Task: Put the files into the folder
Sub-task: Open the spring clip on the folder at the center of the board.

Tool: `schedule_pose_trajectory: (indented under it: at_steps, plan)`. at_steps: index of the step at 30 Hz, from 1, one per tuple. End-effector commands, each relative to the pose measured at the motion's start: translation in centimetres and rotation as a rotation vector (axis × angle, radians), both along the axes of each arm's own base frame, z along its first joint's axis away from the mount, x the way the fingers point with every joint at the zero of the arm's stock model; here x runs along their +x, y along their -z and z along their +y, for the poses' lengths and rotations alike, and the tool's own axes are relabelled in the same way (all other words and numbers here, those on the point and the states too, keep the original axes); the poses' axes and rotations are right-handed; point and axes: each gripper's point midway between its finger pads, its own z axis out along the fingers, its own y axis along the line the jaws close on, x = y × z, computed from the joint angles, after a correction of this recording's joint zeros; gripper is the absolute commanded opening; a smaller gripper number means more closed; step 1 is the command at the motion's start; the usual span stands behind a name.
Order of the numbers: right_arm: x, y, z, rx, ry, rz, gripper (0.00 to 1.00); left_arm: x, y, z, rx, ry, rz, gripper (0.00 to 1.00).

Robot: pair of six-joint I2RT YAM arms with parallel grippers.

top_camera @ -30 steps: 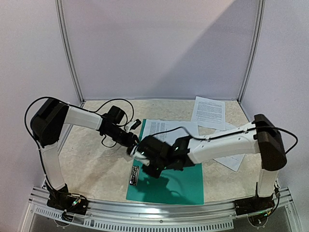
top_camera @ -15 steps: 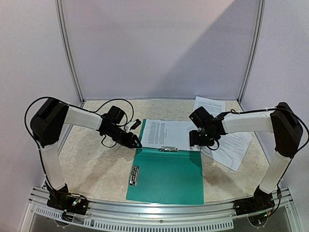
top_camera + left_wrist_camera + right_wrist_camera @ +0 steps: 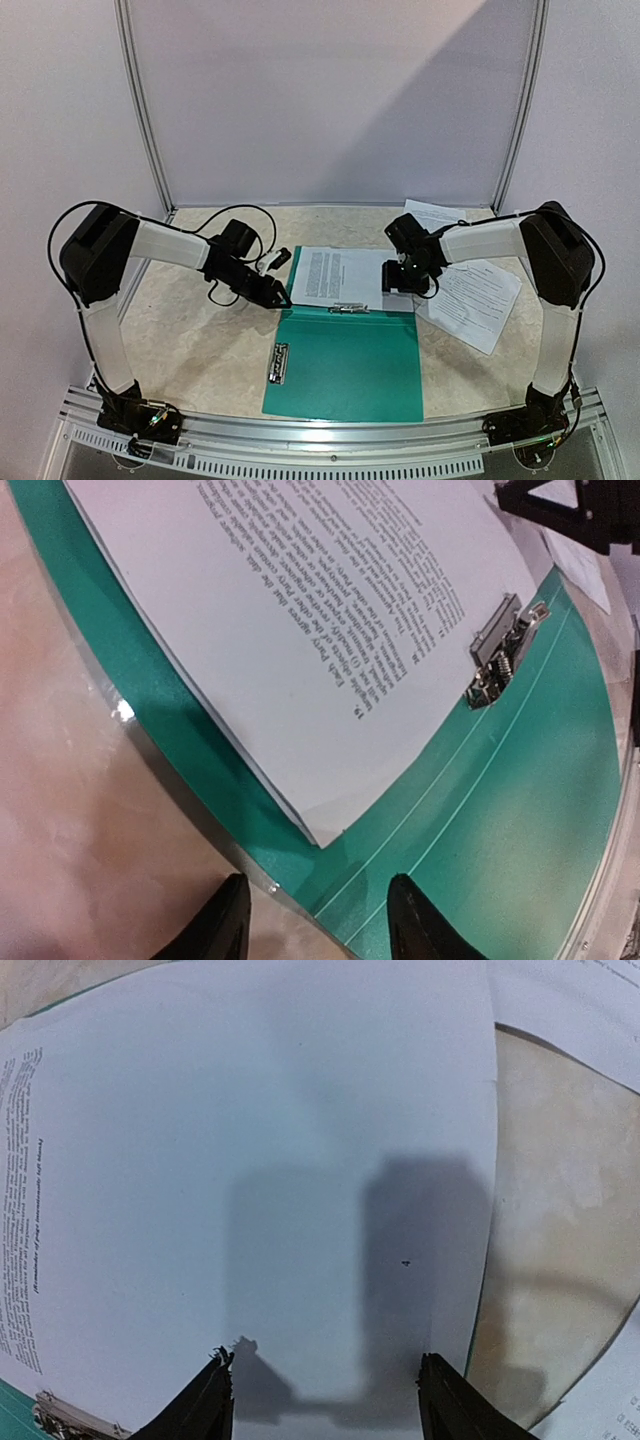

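beige surface (image 3: 190, 340), white walls; open folder (image 3: 345, 370) at 6 o'clock, files (image 3: 345, 275) on its far flap. left end effector (image 3: 316, 880) and right end effector (image 3: 326, 1357) half-open, empty; finger bases cropped.

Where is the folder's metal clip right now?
Top view: the metal clip sits mid-table on the open teal folder, at the near edge of the printed sheet.
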Motion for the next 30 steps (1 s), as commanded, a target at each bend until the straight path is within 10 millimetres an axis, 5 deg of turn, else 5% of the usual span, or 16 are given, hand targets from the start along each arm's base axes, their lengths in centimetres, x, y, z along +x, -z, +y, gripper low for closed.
schedule_pose_trajectory:
  at_steps: [1, 11, 15, 19, 24, 30]
  plan:
    - [0.6, 1.1, 1.8, 0.050, -0.055, 0.048, 0.63, -3.0, 2.6, 3.7, 0.166, -0.007, 0.086, 0.51]
    - [2.3, 2.3, 6.9, 0.184, -0.169, 0.102, 0.57, -4.3, -4.3, 2.1, 0.098, 0.244, -0.088, 0.67]
    - [3.3, 3.1, 8.8, 0.219, -0.186, 0.101, 0.56, -4.9, -5.0, 0.7, 0.214, 0.453, -0.204, 0.98]
    - [4.1, 2.2, 10.2, 0.263, -0.199, 0.068, 0.55, -2.9, -4.4, -2.4, 0.295, 0.575, -0.353, 0.99]
    - [5.1, -2.1, 9.7, 0.250, -0.208, -0.036, 0.55, -0.4, -3.4, -6.1, 0.372, 0.644, -0.394, 0.99]
    - [5.3, -10.9, 6.1, 0.178, -0.135, -0.225, 0.56, -0.2, -0.7, -7.4, 0.425, 0.678, -0.316, 0.89]
